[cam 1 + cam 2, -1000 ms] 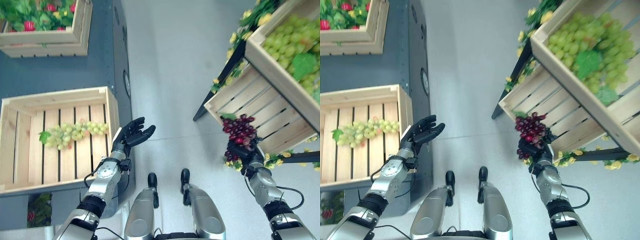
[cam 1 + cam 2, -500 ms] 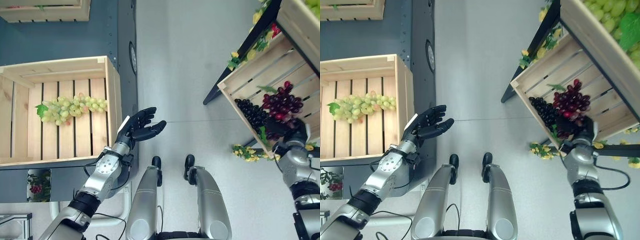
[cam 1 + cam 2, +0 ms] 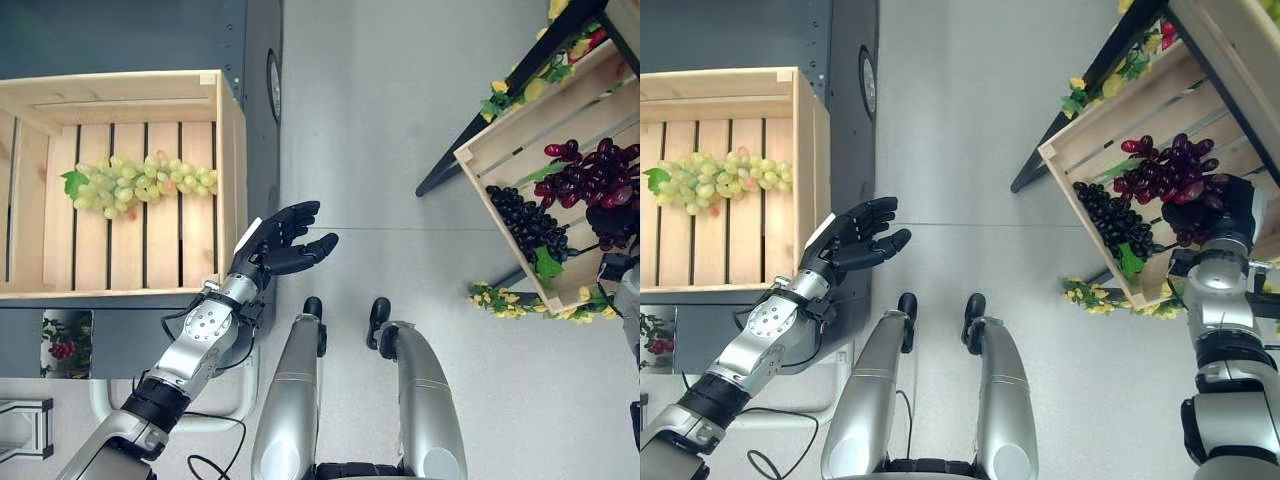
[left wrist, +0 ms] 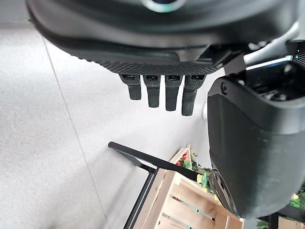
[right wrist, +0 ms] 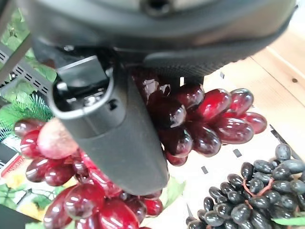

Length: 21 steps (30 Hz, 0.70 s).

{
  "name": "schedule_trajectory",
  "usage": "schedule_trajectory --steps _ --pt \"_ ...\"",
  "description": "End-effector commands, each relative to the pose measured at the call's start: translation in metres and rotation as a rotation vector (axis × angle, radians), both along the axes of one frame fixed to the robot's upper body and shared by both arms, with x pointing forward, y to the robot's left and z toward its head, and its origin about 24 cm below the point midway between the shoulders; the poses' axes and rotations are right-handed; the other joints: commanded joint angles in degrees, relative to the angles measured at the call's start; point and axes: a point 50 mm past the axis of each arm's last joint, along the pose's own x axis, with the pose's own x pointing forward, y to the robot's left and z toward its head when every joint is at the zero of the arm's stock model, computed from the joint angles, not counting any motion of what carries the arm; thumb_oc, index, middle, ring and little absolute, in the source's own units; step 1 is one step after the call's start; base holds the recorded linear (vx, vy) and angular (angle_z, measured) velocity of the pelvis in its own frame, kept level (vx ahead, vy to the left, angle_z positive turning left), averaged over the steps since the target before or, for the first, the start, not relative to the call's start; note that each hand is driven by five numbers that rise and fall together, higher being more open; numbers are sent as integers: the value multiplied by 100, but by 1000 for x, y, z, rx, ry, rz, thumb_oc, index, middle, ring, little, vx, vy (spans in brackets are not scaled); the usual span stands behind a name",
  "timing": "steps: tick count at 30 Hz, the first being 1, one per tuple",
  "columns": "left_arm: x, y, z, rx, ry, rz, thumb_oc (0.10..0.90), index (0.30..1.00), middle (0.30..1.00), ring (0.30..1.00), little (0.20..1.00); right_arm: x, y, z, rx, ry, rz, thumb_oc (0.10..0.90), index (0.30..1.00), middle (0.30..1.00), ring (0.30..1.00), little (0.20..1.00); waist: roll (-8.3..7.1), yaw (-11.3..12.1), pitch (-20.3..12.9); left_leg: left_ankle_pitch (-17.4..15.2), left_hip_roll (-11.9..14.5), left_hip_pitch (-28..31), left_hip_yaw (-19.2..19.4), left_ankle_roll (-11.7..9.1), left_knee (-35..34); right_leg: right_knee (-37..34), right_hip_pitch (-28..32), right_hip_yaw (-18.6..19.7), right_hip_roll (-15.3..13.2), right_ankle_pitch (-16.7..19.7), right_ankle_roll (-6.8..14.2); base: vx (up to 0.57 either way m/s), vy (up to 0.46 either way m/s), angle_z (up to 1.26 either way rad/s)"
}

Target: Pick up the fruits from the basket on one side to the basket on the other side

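Observation:
A bunch of red grapes hangs over the slatted floor of the tilted wooden crate on my right. My right hand is shut on it; in the right wrist view the thumb presses into the red grapes. A bunch of black grapes lies in the same crate just beside them. My left hand hovers open over the floor, next to the corner of the left crate. Its fingers are straight and hold nothing. Green grapes lie in that left crate.
The right crate rests on a black stand trimmed with yellow flowers. A second crate sits above it. The left crate lies on a dark cabinet. Grey floor separates the two sides.
The camera view has shifted. My right hand has carried the red grapes from the crate's front edge in over its slats, beside the black grapes. The left hand stays open, about where it was.

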Motion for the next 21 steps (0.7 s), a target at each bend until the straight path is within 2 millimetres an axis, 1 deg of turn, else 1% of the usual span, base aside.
schedule_trajectory --steps 1,5,6,7,10,12,15,18,21 --pt "-5 -6 45 -33 -210 -93 800 900 900 900 900 -20 -35 66 -136 -146 -117 400 300 300 300 300 -222 80 -89 -466 -281 244 270 240 -13 449 420 -221 189 -196 -100 -1 -47 -1" --pt "-5 -2 46 -28 -214 -90 800 900 900 900 900 -19 -36 65 -104 -162 -142 400 300 300 300 300 -273 88 -89 -472 -241 248 268 249 -54 386 425 -228 224 -171 -81 0 -21 2" --pt "-5 -2 46 -25 -217 -91 800 900 900 900 900 -19 -37 64 -85 -161 -164 656 684 684 684 684 -278 91 -89 -468 -230 254 273 254 -83 364 427 -225 233 -168 -85 0 0 0" --pt "-4 -2 46 -23 -217 -91 800 900 900 900 900 -20 -39 62 -54 -151 -183 800 900 900 900 900 -276 94 -89 -466 -229 275 276 252 -112 349 439 -217 243 -172 -87 0 0 0" --pt "-4 -1 47 -21 -217 -87 800 900 900 900 900 -21 -44 54 2 -116 -221 800 900 900 900 900 -272 103 -89 -465 -226 319 286 251 -159 307 483 -196 260 -186 -93 0 0 0" --pt "-3 2 48 -17 -216 -82 800 900 900 900 900 -23 -48 42 112 -82 -253 800 900 900 900 900 -278 109 -89 -477 -218 394 296 244 -210 279 551 -194 263 -217 -99 0 0 0" --pt "-2 2 50 -14 -213 -85 800 900 900 900 900 -26 -53 28 225 -30 -283 800 900 900 900 900 -265 135 -89 -486 -225 436 283 232 -233 275 585 -191 261 -244 -109 0 0 0" --pt "0 2 51 -11 -211 -87 800 900 900 900 900 -28 -55 22 266 0 -282 800 900 900 900 900 -270 152 -89 -507 -224 457 280 228 -224 277 609 -202 257 -261 -115 11 -11 0" --pt "0 2 50 -10 -205 -96 800 900 900 900 900 -30 -57 9 316 98 -248 800 900 900 900 900 -276 181 -89 -524 -222 513 262 226 -225 287 651 -214 252 -287 -132 10 -5 0"
